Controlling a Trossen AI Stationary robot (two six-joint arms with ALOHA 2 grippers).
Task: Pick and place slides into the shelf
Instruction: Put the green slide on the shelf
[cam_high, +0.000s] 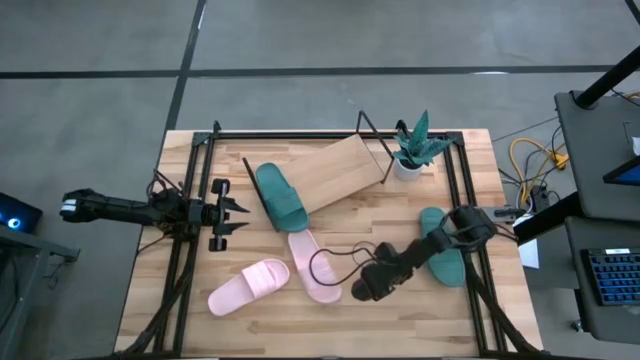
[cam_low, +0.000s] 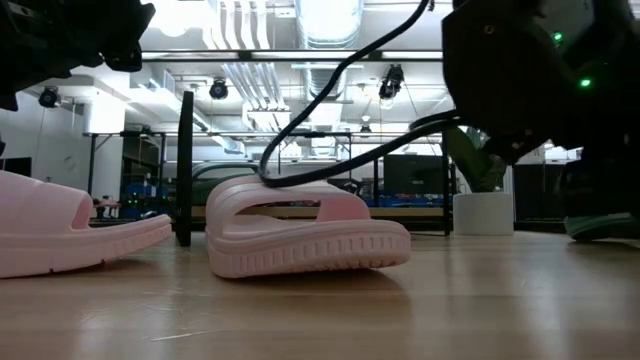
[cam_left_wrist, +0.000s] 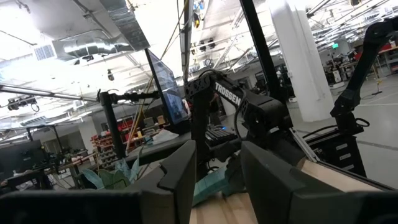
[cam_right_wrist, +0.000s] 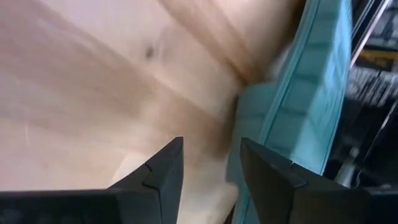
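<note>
The shelf (cam_high: 345, 165), a slanted wooden board on black wire, stands at the table's far middle. One dark green slide (cam_high: 280, 197) lies on its lower left end. Two pink slides (cam_high: 248, 285) (cam_high: 313, 265) rest sole-down on the table near the front; the low view shows them too (cam_low: 70, 230) (cam_low: 300, 225). A second green slide (cam_high: 447, 265) lies at the right, partly under my right arm (cam_high: 400, 268). My right gripper (cam_right_wrist: 208, 146) is open over bare wood, with this green slide (cam_right_wrist: 311, 93) just beyond one finger. My left gripper (cam_high: 240, 212) waits open at the left.
A potted plant (cam_high: 415, 150) in a white pot stands right of the shelf. A black cable (cam_high: 335, 262) loops from my right arm over the nearer pink slide. Black frame rails (cam_high: 460, 180) run along the table's left and right sides. Bare wood lies along the front edge.
</note>
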